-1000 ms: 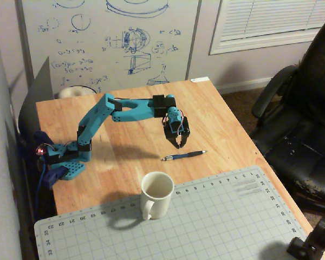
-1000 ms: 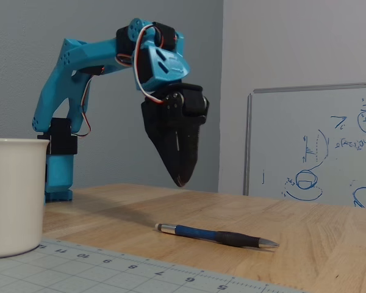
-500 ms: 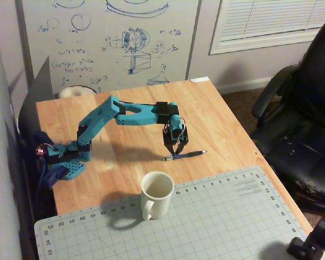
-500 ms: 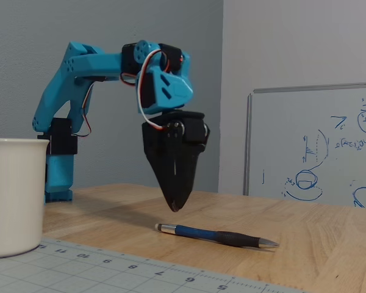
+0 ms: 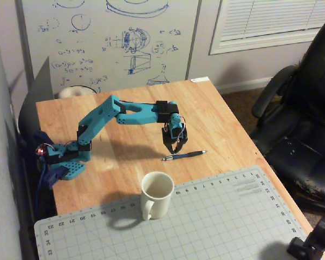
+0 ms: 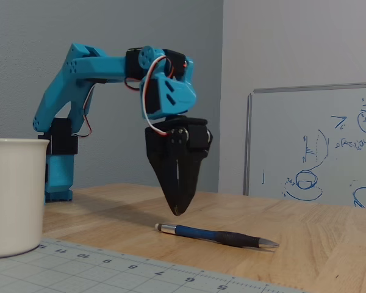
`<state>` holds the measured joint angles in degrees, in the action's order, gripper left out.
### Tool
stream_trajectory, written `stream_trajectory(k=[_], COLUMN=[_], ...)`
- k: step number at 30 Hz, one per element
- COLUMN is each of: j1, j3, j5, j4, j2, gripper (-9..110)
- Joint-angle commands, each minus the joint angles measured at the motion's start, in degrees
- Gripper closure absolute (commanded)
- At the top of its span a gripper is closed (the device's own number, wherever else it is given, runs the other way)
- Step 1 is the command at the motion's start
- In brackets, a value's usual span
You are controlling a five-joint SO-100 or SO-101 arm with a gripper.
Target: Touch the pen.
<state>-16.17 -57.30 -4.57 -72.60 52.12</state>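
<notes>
Compared to a second ago the arm (image 5: 119, 114) has reached further out and dropped its wrist, so the jaws (image 6: 179, 212) now hang much lower and point nearly straight down; nothing else moved, pen and mug sit exactly where they were.

Biggest first: the wooden desk (image 5: 222, 116) carries everything; a grey cutting mat (image 5: 216, 222) covers its near end in the high fixed view; the blue arm is bolted near the left edge there and stretches toward the middle; the white mug (image 5: 156, 194) stands on the mat's edge, well apart from the action.

Then the pen (image 5: 184, 155); it lies flat on bare wood between the arm and the mat, silvery tip to the right in the low side view (image 6: 216, 236). The jaws look pressed together into one black wedge, holding nothing; the tip hovers just above the wood, near the pen's blunt end but not touching it.

What could go wrong, my guess: in the side view the tip seems to sit behind the pen rather than over it, so a plain straight drop might just hit the desk; and since the pen is round and loose, a sideways nudge could roll it away instead of giving a clean touch.
</notes>
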Motion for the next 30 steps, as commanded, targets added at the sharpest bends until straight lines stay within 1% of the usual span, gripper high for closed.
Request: stream_trajectory(k=[1, 30], j1=[-0.1, -0.8], j3=[4.8, 4.0], j5=[-0.4, -0.3], j4=[-0.2, -0.4], j2=[1.1, 0.0], gripper=[101, 101])
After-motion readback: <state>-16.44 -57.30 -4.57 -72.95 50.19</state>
